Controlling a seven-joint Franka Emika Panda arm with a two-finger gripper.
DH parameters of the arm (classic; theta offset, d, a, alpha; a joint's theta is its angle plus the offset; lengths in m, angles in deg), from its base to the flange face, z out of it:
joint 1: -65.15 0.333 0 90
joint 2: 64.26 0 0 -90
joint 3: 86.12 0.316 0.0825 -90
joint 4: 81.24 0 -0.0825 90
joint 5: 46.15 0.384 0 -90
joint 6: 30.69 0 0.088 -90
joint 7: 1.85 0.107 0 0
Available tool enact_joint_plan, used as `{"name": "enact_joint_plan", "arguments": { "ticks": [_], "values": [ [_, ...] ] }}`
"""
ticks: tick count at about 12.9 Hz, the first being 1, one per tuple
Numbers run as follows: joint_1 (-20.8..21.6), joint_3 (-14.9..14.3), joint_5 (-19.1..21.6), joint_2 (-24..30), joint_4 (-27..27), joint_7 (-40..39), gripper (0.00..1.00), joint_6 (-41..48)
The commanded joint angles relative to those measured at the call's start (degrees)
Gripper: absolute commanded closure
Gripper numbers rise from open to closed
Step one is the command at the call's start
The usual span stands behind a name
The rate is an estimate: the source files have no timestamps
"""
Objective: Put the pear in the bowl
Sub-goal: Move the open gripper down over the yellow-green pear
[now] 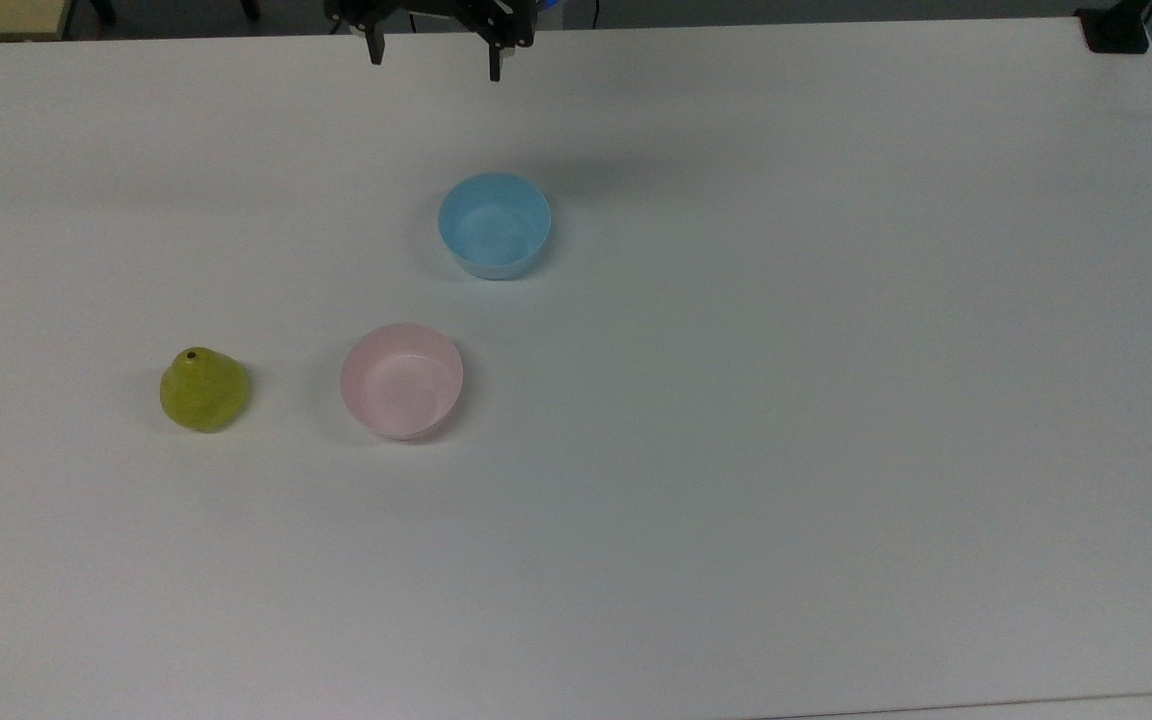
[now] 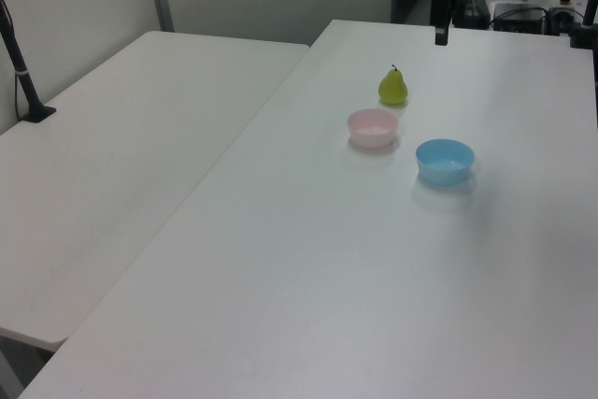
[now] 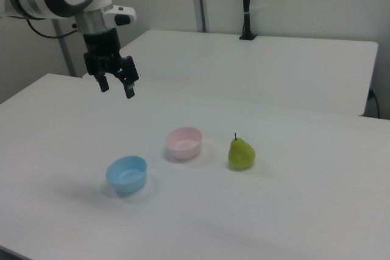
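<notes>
You are at the very start: nothing is grasped yet, and the gripper (image 3: 117, 87) hangs high above the table (image 1: 836, 400) with its jaws spread wide and empty, at about 12 o'clock in the top view. The pear (image 1: 204, 390) stands upright on the table at roughly 9 o'clock from the pink bowl (image 1: 402, 380) in the top view, near it but not touching. By my reading, your next move is to carry the gripper across and down over the pear, close on its body, then lift and shift it over the pink bowl. Don't drift to the blue bowl (image 1: 494, 225), which sits at about 1 o'clock from the pink one. Count: one pear, two bowls (one pink, one blue), one gripper.
</notes>
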Motion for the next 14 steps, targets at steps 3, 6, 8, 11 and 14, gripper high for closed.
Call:
{"name": "enact_joint_plan", "arguments": {
  "ticks": [3,6,8,11,14],
  "values": [
    [-0.1,-0.4,1.1,-0.3,-0.7,-0.1,0.00,0.3],
    [-0.5,-0.5,1.1,-0.2,-0.7,-0.1,0.00,0.2],
    [-2.8,-0.4,1.1,-0.4,-1.4,-0.3,0.00,-0.4],
    [-7.8,-0.4,1.6,-2.1,-1.7,-4.8,0.00,-5.0],
    [-11.6,-0.5,2.0,-6.5,-3.4,-6.6,0.00,-11.3]
  ]
}}
